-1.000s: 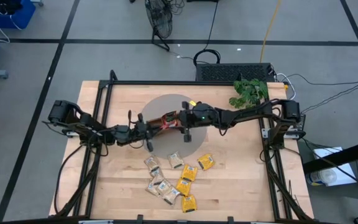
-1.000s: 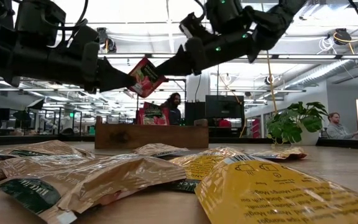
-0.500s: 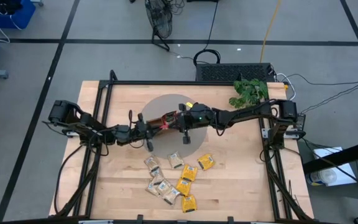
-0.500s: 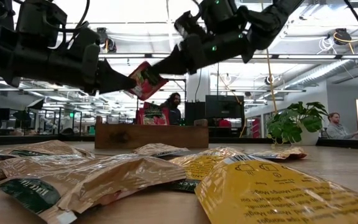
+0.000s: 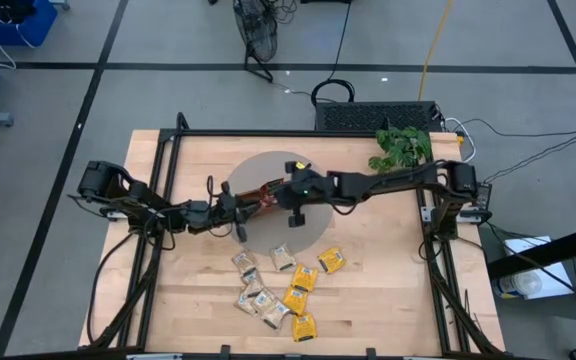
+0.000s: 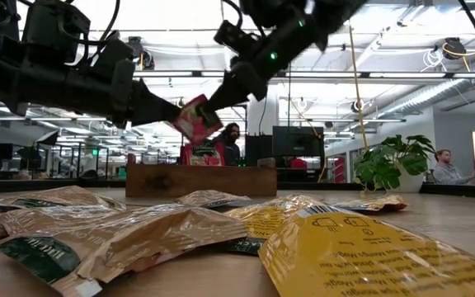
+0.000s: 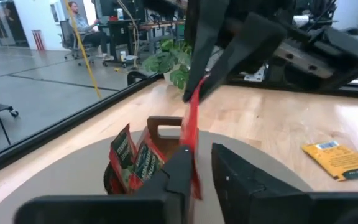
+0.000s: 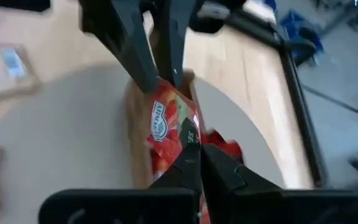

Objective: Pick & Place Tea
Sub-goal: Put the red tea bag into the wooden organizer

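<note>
A red tea sachet [image 6: 195, 120] hangs in the air between the two hands, above the wooden tray [image 6: 190, 180], and it looks like a handover: the right hand [image 8: 194, 163] is pinched tight on one edge of the sachet, while the left hand [image 7: 199, 163] has the opposite edge between its fingers with a narrow gap showing, so I judge it is letting go rather than gripping firmly. Holding the flat packet by two opposite edges keeps it upright and taut, which probably suits sliding it edgewise into a tray slot. Just below the right hand, more red sachets [image 7: 133, 158] already stand on edge inside the tray, so this one seems meant to join them. The tray sits on a grey round mat [image 5: 268, 172] under both hands. The other tea, yellow and pale beige sachets [image 5: 278, 285], lies flat in a loose cluster on the worktop [image 5: 388, 290], well apart from both hands on the side nearer the low camera, waiting its turn. A potted plant [image 5: 400, 147] stands beyond the right arm, clear of the work
</note>
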Controlling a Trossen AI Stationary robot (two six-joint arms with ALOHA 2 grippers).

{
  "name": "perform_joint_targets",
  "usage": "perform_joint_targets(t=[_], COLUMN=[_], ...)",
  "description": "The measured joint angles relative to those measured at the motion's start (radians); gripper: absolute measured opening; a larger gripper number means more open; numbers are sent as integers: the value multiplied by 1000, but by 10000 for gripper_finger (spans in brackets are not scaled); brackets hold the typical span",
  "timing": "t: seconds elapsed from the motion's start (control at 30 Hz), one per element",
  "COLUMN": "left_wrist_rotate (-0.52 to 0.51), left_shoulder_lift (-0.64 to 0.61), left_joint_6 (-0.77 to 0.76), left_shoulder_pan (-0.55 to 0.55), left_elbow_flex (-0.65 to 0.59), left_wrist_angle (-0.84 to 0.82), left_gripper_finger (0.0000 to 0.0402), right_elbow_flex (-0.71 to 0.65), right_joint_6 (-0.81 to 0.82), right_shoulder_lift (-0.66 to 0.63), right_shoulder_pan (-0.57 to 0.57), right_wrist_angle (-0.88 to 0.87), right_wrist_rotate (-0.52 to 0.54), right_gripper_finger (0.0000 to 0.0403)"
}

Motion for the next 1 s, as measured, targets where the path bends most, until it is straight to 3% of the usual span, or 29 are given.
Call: perform_joint_targets(t=[0.3, 0.43, 0.57, 0.77, 1.0], left_wrist_rotate=[3, 3, -14, -71, -103], left_shoulder_lift=[0, 0, 0, 0, 0], left_joint_6=[-16, -9, 2, 31, 35], left_shoulder_pan=[-1, -1, -1, -1, -1], left_elbow_flex=[1, 1, 0, -2, -2], left_wrist_angle=[1, 1, 0, 12, 0], left_gripper_finger=[112, 114, 115, 115, 115], right_elbow_flex=[281, 424, 525, 543, 543], right_joint_6=[-1, -1, 0, -23, -40], right_shoulder_lift=[6, 80, 192, 304, 329], right_shoulder_pan=[8, 9, 10, 10, 11], right_wrist_angle=[-462, -666, -793, -792, -759], right_wrist_rotate=[32, 91, 70, 69, 70], right_gripper_finger=[0, 0, 0, 0, 0])
